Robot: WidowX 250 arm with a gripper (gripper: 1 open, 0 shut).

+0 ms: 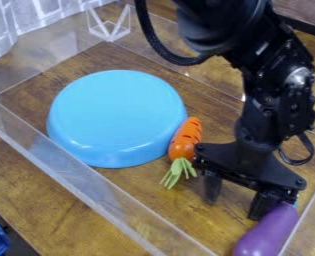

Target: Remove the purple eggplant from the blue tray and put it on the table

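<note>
The purple eggplant (268, 236) lies on the table (93, 205) at the bottom right, partly cut off by the frame edge. My gripper (240, 197) hangs just above and left of it, fingers pointing down and spread apart, holding nothing. One fingertip (261, 208) stands right at the eggplant's upper end; I cannot tell if it touches. The blue tray (116, 116) sits at the centre left, turned dome-up, with nothing on it.
An orange toy carrot (184, 142) with green leaves lies between the tray and my gripper. Low clear acrylic walls (80, 172) edge the table at front and left. The black arm (260, 70) rises at the upper right.
</note>
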